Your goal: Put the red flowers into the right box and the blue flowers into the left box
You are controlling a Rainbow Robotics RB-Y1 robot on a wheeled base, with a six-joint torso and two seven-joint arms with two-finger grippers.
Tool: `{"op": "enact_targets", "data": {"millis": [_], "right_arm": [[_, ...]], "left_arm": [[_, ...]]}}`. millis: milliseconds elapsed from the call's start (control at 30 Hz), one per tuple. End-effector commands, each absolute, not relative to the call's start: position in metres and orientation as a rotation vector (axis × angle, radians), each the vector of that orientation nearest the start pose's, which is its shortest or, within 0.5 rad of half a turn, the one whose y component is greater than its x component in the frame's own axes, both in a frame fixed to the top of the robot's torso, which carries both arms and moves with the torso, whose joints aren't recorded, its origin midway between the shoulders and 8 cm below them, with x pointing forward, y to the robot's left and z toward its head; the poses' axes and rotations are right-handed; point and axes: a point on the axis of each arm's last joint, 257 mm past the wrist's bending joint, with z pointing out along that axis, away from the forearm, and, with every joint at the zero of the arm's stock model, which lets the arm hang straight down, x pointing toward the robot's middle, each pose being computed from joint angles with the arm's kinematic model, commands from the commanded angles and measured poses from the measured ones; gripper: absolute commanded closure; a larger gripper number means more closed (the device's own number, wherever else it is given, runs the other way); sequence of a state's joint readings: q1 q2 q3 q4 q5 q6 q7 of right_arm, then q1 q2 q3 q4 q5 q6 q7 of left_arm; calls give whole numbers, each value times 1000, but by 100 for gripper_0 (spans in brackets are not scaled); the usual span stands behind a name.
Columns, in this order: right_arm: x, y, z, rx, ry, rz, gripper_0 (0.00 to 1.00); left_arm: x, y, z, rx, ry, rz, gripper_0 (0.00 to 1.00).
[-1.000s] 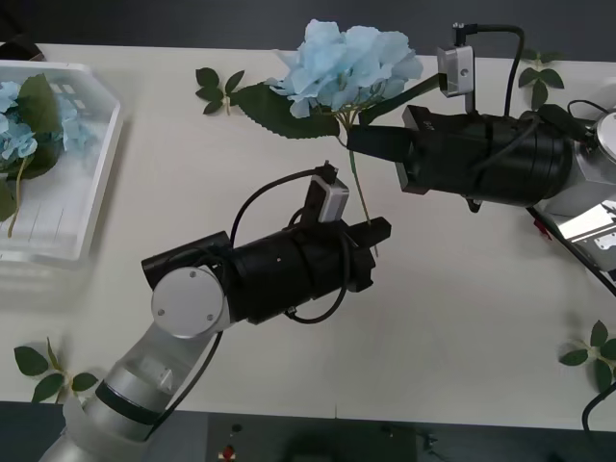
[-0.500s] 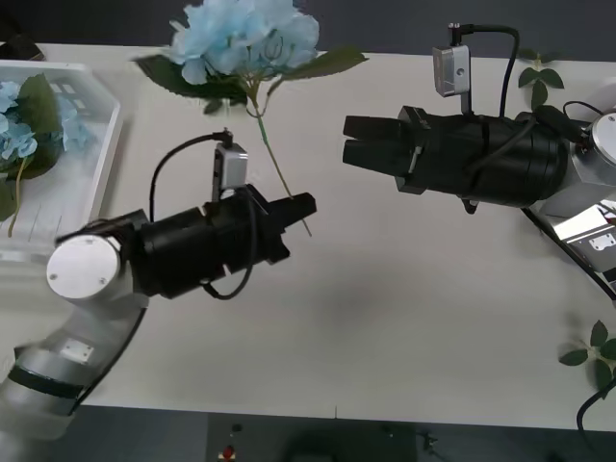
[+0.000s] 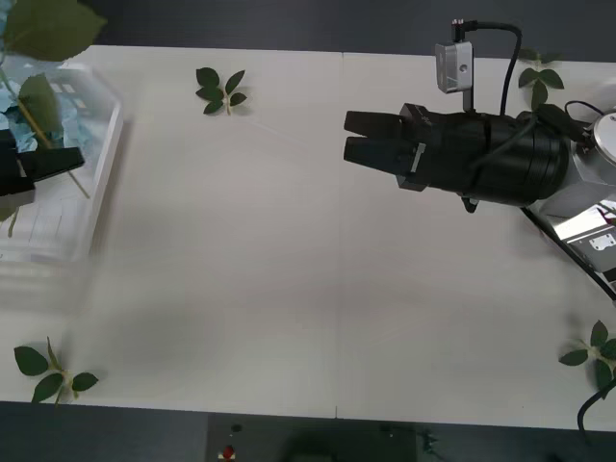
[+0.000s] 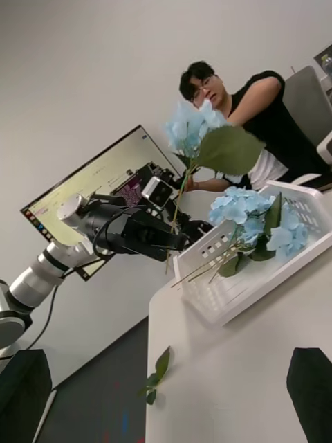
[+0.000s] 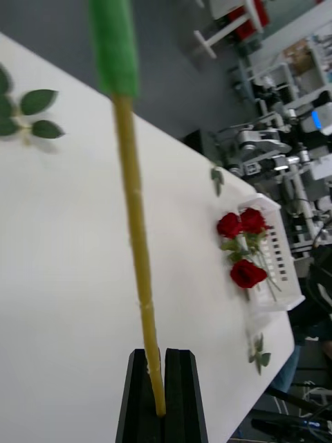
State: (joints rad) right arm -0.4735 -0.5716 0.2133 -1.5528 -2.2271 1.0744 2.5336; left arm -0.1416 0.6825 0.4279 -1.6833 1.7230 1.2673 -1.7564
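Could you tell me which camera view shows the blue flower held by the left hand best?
The right wrist view: bloom, leaf and stem of the blue flower above the left hand. The front view catches one leaf and some stem; the left wrist view, just stem.

Blue flowers [image 4: 252, 220] lie in left box [image 4: 273, 275]; red flowers [image 5: 243, 243] in right box [image 5: 280, 257].

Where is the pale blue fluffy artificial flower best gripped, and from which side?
Grip the pale blue fluffy flower on its thin bare yellowish stem, below the leaves, coming from the side with jaws across it; the bloom is bulky and soft. The black left gripper holds it so.
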Motion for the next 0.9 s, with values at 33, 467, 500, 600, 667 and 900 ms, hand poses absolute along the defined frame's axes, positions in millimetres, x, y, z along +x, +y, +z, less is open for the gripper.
{"op": "enact_targets", "data": {"millis": [33, 467, 500, 600, 667, 900], "right_arm": [[434, -37, -16, -817, 1387, 1400, 0], [490, -124, -50, -591, 1794, 1188, 0], [491, -136, -55, -583, 1838, 1157, 0], [488, -162, -63, -603, 1932, 1079, 0], [481, -175, -66, -643, 1976, 1036, 0], [432, -196, -53, -786, 2065, 988, 0]], "left_arm": [[464, 353, -73, -23, 2025, -956, 100], [459, 530, -53, -186, 2071, -231, 100], [459, 539, -53, -192, 2071, -186, 100], [458, 554, -55, -202, 2069, -115, 97], [458, 559, -55, -200, 2059, -89, 80], [468, 547, -60, -150, 2041, -91, 0]]}}
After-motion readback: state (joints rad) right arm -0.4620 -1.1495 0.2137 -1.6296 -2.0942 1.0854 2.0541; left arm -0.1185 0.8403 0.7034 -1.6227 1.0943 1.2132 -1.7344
